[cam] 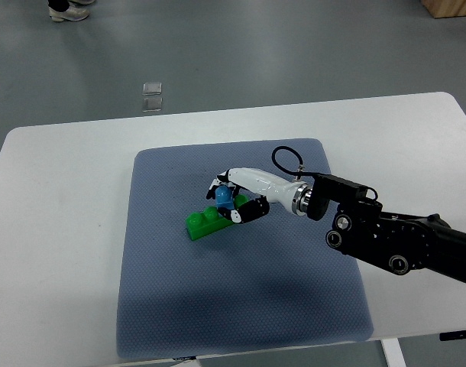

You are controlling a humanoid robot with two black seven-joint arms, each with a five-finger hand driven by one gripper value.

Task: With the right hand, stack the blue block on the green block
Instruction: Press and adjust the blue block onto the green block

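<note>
Here your right hand (234, 200) has its fingers (244, 213) clamped on the small blue block (224, 198), resting on the knobbly green block (208, 222), which lies on the bumpy grey-blue mat (241, 306) covering the smooth white worktop (57, 229).

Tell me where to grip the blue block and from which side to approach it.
Grip the blue block across its upright side faces, coming from the right and above, as the right hand is doing. It sits near the middle of the green block, so its underside must stay free.

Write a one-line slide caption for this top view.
Right hand holds blue block at green block on the grey mat.
</note>
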